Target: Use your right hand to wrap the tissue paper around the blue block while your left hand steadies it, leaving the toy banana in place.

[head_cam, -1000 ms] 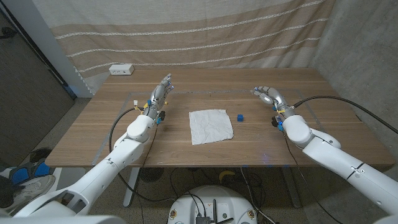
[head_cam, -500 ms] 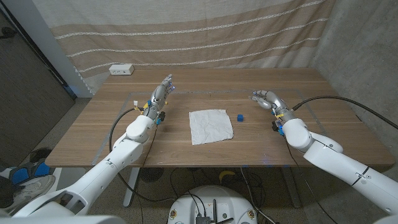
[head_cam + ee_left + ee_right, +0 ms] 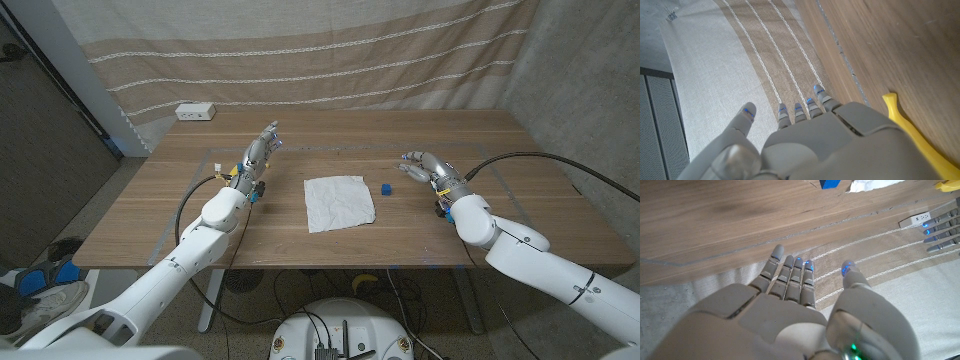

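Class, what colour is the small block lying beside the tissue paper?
The block is blue, clearest in the head view.

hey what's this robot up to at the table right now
Nothing is being handled yet. A square of tissue paper lies spread on the wooden table with a small blue block just beside it, not on it. The right hand hovers open near the block, fingers apart. The left hand is open on the other side of the paper, next to a yellow toy banana. Wrapping has not started.
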`<state>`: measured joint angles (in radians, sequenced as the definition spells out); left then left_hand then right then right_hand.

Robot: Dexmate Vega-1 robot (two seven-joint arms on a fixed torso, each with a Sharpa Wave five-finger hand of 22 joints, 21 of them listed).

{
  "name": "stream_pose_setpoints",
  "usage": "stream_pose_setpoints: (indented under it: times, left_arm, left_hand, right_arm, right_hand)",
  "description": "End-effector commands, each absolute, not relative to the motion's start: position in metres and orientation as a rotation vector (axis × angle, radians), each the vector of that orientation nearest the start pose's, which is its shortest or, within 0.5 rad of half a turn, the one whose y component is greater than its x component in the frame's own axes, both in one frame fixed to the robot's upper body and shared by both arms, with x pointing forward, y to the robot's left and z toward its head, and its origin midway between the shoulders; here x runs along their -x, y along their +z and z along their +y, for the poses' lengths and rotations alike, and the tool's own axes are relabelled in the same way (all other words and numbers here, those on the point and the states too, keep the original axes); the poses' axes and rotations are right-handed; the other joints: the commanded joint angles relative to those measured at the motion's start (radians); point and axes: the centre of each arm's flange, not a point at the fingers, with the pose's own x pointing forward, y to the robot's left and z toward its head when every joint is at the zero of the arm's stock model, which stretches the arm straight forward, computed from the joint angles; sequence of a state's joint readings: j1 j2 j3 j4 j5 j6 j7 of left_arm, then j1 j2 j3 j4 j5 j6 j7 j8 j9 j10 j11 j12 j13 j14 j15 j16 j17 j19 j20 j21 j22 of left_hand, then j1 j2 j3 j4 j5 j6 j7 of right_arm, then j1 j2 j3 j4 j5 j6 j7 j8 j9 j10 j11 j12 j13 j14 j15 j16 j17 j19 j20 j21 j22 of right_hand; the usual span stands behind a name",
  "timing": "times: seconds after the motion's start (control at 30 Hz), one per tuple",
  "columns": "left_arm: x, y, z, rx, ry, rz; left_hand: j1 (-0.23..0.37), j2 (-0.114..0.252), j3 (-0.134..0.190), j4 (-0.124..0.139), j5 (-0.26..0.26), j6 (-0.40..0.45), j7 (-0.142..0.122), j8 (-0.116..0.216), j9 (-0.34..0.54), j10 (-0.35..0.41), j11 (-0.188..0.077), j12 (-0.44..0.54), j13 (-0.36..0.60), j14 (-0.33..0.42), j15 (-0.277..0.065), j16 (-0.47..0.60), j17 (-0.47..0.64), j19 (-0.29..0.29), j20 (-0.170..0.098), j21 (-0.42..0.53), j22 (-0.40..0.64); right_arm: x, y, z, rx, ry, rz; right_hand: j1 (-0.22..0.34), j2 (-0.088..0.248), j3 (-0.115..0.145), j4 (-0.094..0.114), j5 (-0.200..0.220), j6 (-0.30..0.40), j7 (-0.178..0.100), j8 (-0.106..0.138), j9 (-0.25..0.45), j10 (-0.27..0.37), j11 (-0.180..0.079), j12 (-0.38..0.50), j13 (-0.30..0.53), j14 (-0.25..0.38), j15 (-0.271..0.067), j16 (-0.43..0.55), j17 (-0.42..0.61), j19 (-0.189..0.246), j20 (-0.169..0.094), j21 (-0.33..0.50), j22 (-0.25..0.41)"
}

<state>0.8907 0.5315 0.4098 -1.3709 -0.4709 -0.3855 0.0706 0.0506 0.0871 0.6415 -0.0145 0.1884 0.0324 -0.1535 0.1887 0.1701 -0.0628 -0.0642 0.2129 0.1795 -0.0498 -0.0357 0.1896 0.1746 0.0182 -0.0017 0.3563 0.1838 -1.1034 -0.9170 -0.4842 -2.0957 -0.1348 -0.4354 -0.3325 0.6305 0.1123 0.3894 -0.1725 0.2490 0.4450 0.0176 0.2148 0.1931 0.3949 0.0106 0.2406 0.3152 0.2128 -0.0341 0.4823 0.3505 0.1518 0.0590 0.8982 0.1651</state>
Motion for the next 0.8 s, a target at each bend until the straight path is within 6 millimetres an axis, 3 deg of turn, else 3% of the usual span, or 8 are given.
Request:
stream_pose_setpoints:
  times: [0.03,0.6,0.8]
  left_arm:
    - [-0.628,-0.035,0.268,-0.114,-0.191,-0.693]
    - [-0.628,-0.036,0.271,-0.118,-0.198,-0.69]
    - [-0.627,-0.037,0.273,-0.116,-0.198,-0.689]
  left_hand:
    - [0.004,0.024,0.006,-0.006,0.0,0.007,-0.002,-0.003,0.002,0.009,-0.001,-0.005,0.001,0.004,-0.048,0.002,0.003,0.003,0.004,0.001,0.004]
    - [0.001,0.023,0.007,-0.01,-0.001,0.008,-0.002,-0.005,0.002,0.009,-0.002,-0.008,0.002,0.007,-0.041,0.001,0.003,0.003,0.006,-0.002,0.005]
    - [-0.001,0.023,0.007,-0.011,-0.001,0.01,-0.002,-0.005,0.002,0.009,-0.002,-0.008,0.002,0.008,-0.037,0.001,0.004,0.003,0.008,-0.003,0.005]
  right_arm:
    - [-0.527,-0.052,-0.228,1.108,-0.088,-0.49]
    - [-0.531,-0.061,-0.213,1.21,-0.094,-0.447]
    - [-0.532,-0.062,-0.207,1.249,-0.114,-0.44]
  right_hand:
    - [-0.003,0.005,0.006,-0.002,0.008,0.011,-0.003,0.005,0.003,0.006,-0.005,0.005,0.001,0.001,-0.018,0.005,0.007,0.007,-0.007,-0.003,0.005]
    - [0.027,0.005,0.013,-0.007,0.016,0.014,-0.021,0.002,0.004,-0.001,-0.011,0.002,-0.002,-0.005,-0.034,0.008,0.012,0.014,-0.01,-0.013,0.005]
    - [0.062,-0.001,0.022,-0.016,0.021,0.019,-0.034,0.003,0.004,-0.007,-0.02,0.0,-0.005,-0.01,-0.04,0.006,0.011,0.021,-0.012,-0.019,0.005]
